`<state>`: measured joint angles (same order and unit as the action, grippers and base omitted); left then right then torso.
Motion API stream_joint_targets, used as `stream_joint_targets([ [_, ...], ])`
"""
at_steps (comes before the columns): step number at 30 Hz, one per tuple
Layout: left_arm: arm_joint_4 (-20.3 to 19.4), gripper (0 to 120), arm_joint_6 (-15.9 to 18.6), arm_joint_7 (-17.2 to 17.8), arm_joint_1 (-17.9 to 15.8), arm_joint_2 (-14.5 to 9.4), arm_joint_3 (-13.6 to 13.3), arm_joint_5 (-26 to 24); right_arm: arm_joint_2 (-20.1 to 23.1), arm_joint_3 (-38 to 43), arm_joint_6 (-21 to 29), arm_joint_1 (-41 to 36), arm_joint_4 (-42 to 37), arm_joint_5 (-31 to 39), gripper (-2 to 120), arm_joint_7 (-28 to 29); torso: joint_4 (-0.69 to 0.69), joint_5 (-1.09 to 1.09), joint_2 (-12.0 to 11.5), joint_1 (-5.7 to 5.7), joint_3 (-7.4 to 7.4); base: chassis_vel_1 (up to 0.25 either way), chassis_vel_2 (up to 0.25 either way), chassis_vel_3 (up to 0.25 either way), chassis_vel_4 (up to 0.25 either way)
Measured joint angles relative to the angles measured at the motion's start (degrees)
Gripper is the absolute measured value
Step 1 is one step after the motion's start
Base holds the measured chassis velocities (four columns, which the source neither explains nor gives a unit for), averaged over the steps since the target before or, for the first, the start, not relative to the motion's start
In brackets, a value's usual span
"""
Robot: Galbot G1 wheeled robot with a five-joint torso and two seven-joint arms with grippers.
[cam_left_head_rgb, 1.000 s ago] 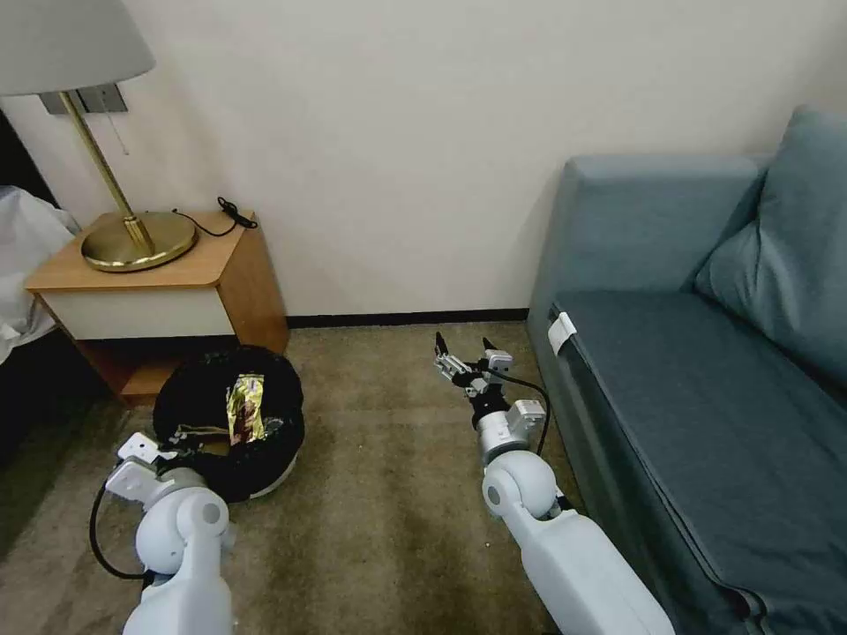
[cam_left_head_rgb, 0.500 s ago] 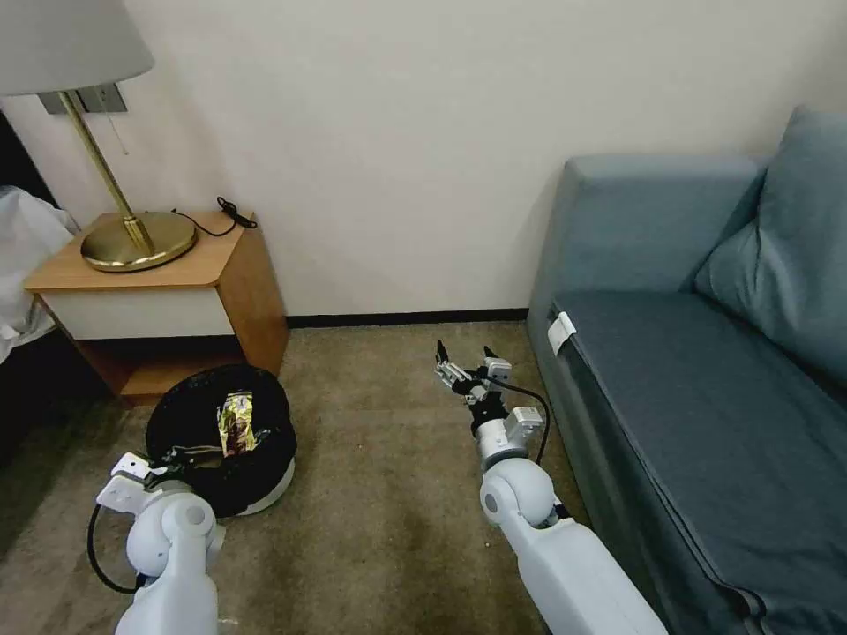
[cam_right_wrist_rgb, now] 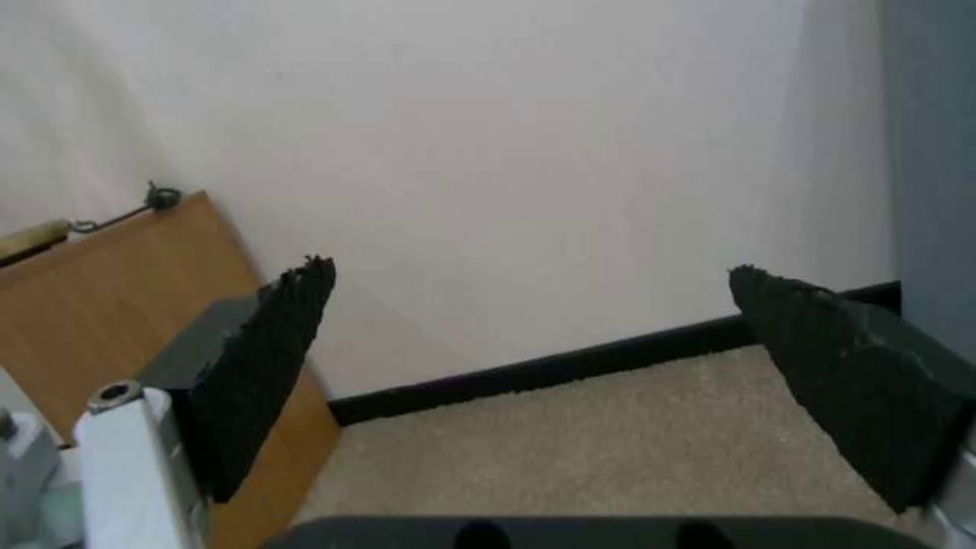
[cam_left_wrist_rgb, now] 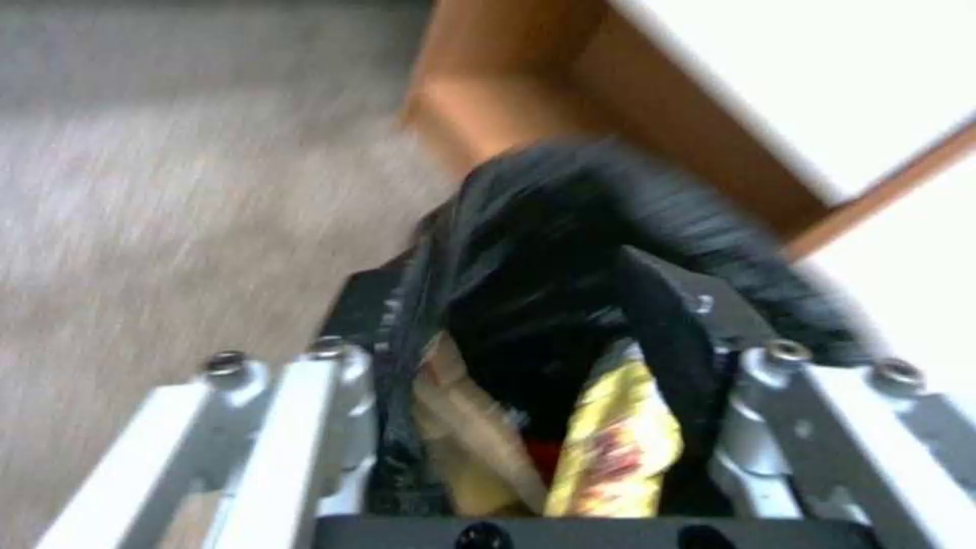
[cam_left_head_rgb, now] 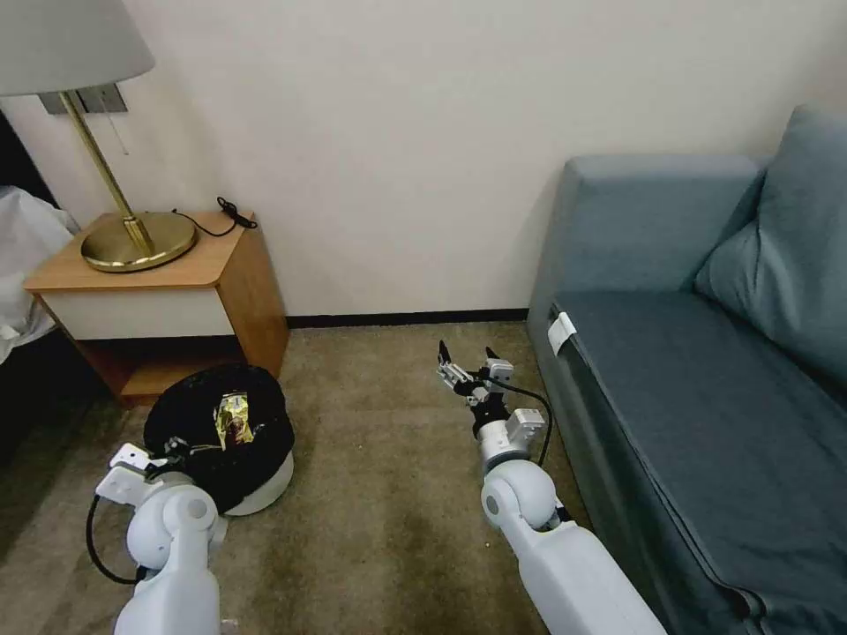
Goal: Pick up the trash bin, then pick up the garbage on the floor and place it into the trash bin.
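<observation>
The trash bin (cam_left_head_rgb: 265, 483), white with a black bag liner (cam_left_head_rgb: 190, 414), stands on the carpet beside the nightstand. Garbage lies inside it: a gold wrapper (cam_left_head_rgb: 233, 418) shows on top. My left gripper (cam_left_head_rgb: 173, 450) is opening at the bin's near rim. In the left wrist view the black liner (cam_left_wrist_rgb: 569, 252) runs between the fingers (cam_left_wrist_rgb: 666, 328), with a yellow wrapper (cam_left_wrist_rgb: 610, 435) and pale paper behind it. My right gripper (cam_left_head_rgb: 465, 357) hangs open and empty over the carpet near the sofa; its pads (cam_right_wrist_rgb: 270, 358) stand wide apart.
A wooden nightstand (cam_left_head_rgb: 150, 273) with a brass lamp (cam_left_head_rgb: 137, 238) stands right behind the bin. A blue sofa (cam_left_head_rgb: 706, 379) fills the right side. White bedding (cam_left_head_rgb: 22, 256) is at the far left. Bare carpet (cam_left_head_rgb: 379, 459) lies between the arms.
The left arm has brought the bin down and slightly nearer, from tilted and raised to standing on the carpet. The right gripper has barely shifted.
</observation>
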<state>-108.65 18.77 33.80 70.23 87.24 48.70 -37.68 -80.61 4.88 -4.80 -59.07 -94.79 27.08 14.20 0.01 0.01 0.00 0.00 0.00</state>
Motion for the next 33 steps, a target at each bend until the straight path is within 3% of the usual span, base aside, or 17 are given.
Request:
stream_joint_targets([
  [1, 0.0, 60, 0.0, 0.0, 0.0, 0.0, 0.0, 0.0, 0.0, 0.0, 0.0, 0.0, 0.0, 0.0, 97, 0.0, 0.00, 0.00, 0.0, 0.00, 0.00, 0.000, 0.000, 0.000, 0.000],
  [3, -3.1, 70, 2.0, -7.0, 1.1, -0.4, -0.7, 5.8, -0.5, 0.2, 0.3, -0.1, -0.4, -0.3, 97, 0.0, -0.01, 0.00, 0.0, 0.00, 0.00, 0.000, 0.000, 0.000, 0.000],
  [4, -3.1, 70, 2.0, -7.0, 1.1, -0.4, -0.7, 5.8, -0.5, 0.2, 0.3, -0.1, -0.4, -0.3, 97, 0.0, -0.01, 0.00, 0.0, 0.00, 0.00, 0.000, 0.000, 0.000, 0.000],
  [6, -4.8, 81, 3.4, -13.3, 1.6, -1.3, -1.4, 11.0, -0.7, 0.4, 0.4, -0.2, -0.5, -1.5, 100, -0.2, 0.00, 0.00, 0.0, 0.00, 0.00, 0.000, 0.000, 0.000, 0.000],
  [7, -4.8, 81, 3.4, -13.3, 1.6, -1.3, -1.4, 11.0, -0.7, 0.4, 0.4, -0.2, -0.5, -1.5, 100, -0.2, 0.00, 0.00, 0.0, 0.00, 0.00, 0.000, 0.000, 0.000, 0.000],
  [9, -5.4, 92, 4.6, -22.0, 1.7, -3.0, -2.2, 17.7, -1.0, 0.9, 0.3, -0.3, -0.4, -5.4, 100, -0.4, 0.00, -0.01, 0.0, 0.00, 0.00, 0.000, 0.000, 0.000, 0.000],
  [10, -5.4, 92, 4.6, -22.0, 1.7, -3.0, -2.2, 17.7, -1.0, 0.9, 0.3, -0.3, -0.4, -5.4, 100, -0.4, 0.00, -0.01, 0.0, 0.00, 0.00, 0.000, 0.000, 0.000, 0.000],
  [12, -5.1, 98, 4.1, -31.9, 1.3, -5.1, -3.0, 22.9, -1.1, 1.6, -0.9, -0.7, 0.6, -10.8, 100, -0.9, 0.00, -0.01, 0.0, 0.00, 0.00, 0.000, 0.000, 0.000, 0.000],
  [13, -4.8, 98, 3.6, -34.3, 1.1, -5.8, -3.4, 24.3, -1.1, 2.0, -1.9, -0.8, 1.3, -12.7, 100, -1.2, -0.01, -0.01, 0.0, 0.00, 0.00, 0.000, 0.000, 0.000, 0.000],
  [14, -4.8, 98, 3.6, -34.3, 1.1, -5.8, -3.4, 24.3, -1.1, 2.0, -1.9, -0.8, 1.3, -12.7, 100, -1.2, -0.01, -0.01, 0.0, 0.00, 0.00, 0.000, 0.000, 0.000, 0.000],
  [15, -3.8, 98, 2.1, -38.5, 0.3, -7.3, -4.1, 26.5, -1.3, 2.6, -4.0, -1.0, 3.0, -15.7, 100, -1.8, -0.01, -0.01, 0.0, 0.00, 0.00, 0.000, 0.000, 0.000, 0.000],
  [16, -3.0, 97, 1.1, -40.4, -0.3, -8.2, -4.7, 27.3, -1.5, 3.0, -4.8, -1.2, 3.8, -16.7, 100, -1.9, -0.01, -0.01, 0.0, 0.00, 0.00, 0.000, 0.000, 0.000, 0.000],
  [21, 0.2, 96, -3.4, -43.6, -1.2, -10.4, -6.7, 27.7, -2.4, 3.8, -5.9, -1.0, 6.7, -18.1, 100, -1.6, -0.03, -0.01, 0.0, 0.00, 0.01, 0.000, 0.000, 0.000, 0.000],
  [27, 1.9, 97, -7.0, -42.7, 0.6, -8.1, -8.9, 27.5, -2.4, 4.8, -7.4, -0.6, 8.2, -18.7, 100, -2.1, 0.00, -0.02, 0.0, 0.00, 0.00, 0.000, 0.000, 0.000, 0.000],
  [33, 2.5, 98, -7.7, -42.9, 1.3, -7.5, -10.4, 27.1, -2.2, 5.9, -7.5, -1.0, 7.7, -19.2, 100, -2.1, 0.00, -0.01, 0.0, 0.00, 0.00, 0.000, 0.000, 0.000, 0.000],
])
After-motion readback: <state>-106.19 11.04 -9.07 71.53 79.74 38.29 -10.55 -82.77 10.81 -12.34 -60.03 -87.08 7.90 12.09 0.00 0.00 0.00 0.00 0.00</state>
